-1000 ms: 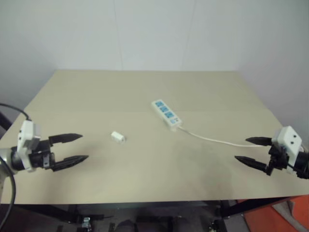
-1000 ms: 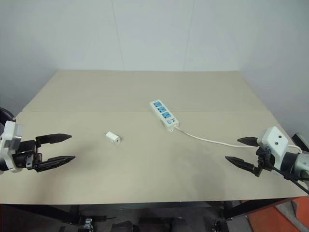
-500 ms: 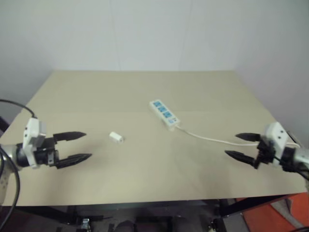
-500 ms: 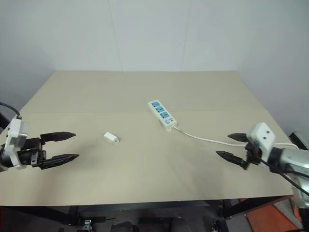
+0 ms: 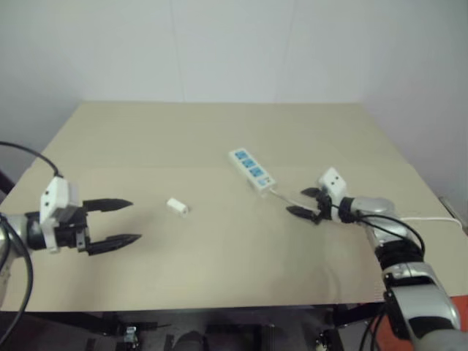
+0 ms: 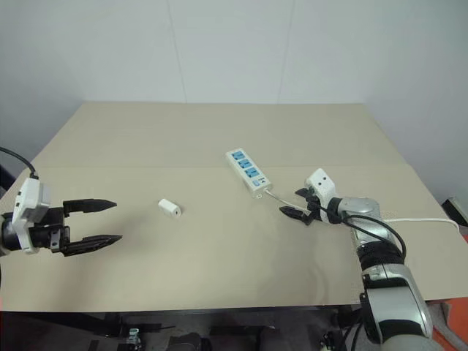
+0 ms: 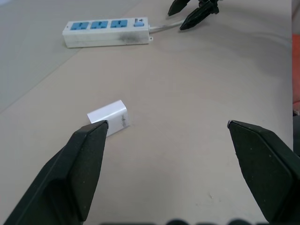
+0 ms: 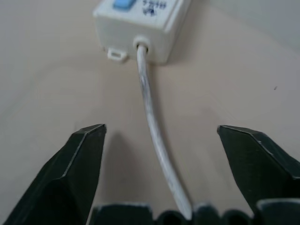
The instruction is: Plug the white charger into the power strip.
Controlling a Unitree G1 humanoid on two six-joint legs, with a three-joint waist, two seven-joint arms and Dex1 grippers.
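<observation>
1. Since a second ago, the right tool (image 6: 295, 203) has been brought in from the right edge of the worktop (image 6: 219, 139) to the cord end of the power strip (image 6: 247, 172); its fingers are seen parted, astride the thin white cord (image 8: 152, 117).
2. Nothing else has been shifted: the power strip is laid diagonally near the middle.
3. Opened wide, the left tool (image 5: 121, 221) is held over the left side.
4. Between them, apart from the strip, the white charger (image 5: 178, 207) is laid unobstructed.

Both arms reach forward, left end effector (image 5: 124, 221) and right end effector (image 6: 298, 203) spread open.
</observation>
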